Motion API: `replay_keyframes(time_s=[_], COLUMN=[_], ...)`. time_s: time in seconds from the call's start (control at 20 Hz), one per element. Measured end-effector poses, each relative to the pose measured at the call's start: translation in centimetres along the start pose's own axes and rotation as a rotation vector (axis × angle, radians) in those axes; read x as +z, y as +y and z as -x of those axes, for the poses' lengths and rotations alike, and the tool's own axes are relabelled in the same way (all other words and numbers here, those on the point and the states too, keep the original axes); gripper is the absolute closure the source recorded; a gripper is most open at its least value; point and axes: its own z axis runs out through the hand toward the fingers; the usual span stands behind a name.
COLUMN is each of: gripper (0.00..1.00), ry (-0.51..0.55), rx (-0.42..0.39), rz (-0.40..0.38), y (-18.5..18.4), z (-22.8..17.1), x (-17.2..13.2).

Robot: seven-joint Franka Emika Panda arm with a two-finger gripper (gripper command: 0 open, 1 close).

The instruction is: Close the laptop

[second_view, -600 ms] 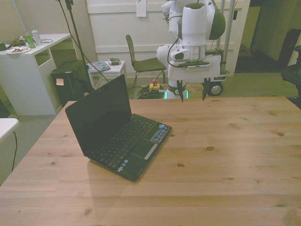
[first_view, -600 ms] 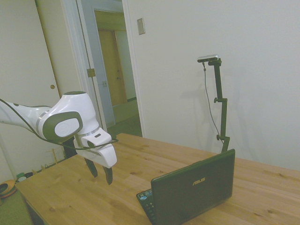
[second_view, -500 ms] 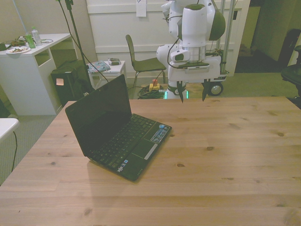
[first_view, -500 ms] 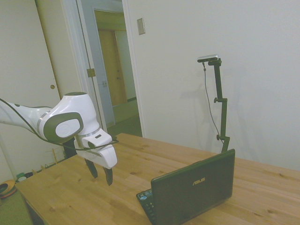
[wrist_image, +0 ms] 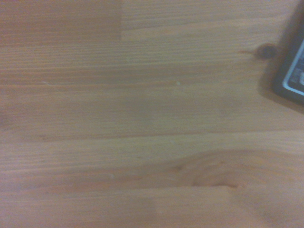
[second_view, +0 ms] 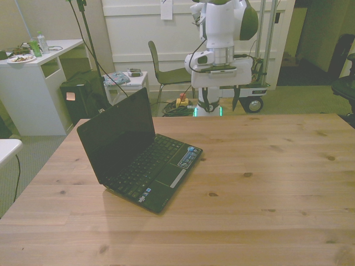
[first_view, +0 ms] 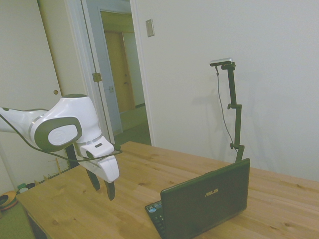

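The laptop (second_view: pixel 141 152) stands open on the wooden table (second_view: pixel 266 183), on the front view's left, its dark screen tilted back and its keyboard bare. The side view shows its lid from behind (first_view: pixel 204 204) with the silver logo. My gripper (second_view: pixel 221 106) hangs open over the table's far edge, fingers pointing down and nothing between them. It is well apart from the laptop, up and toward the front view's right of it. Seen from the side, the gripper (first_view: pixel 102 191) is left of the laptop. One corner of the laptop (wrist_image: pixel 292 71) enters the wrist view above bare wood.
Behind the table stand a chair (second_view: pixel 166 72), a small side table (second_view: pixel 125 80) and a white desk (second_view: pixel 39 83). An open doorway (first_view: pixel 122 74) shows in the side view. Bare wood lies to the front view's right of the laptop.
The gripper has drawn back toward the table's far edge and away from the laptop, still open. The laptop has not moved.
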Motion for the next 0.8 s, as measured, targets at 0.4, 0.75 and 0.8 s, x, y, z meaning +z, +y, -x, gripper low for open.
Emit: replay_keyframes(time_s=[0.4,0.75,0.8], gripper=[0.0,0.0,0.0], ry=[0.001,0.002,0.003], rx=[0.201,0.307,0.316], rz=[-0.03,-0.061,-0.064], y=[10.2,19.7,20.7], z=[-4.0,-9.5,-10.4], x=[-2.0,-2.9,-3.2])
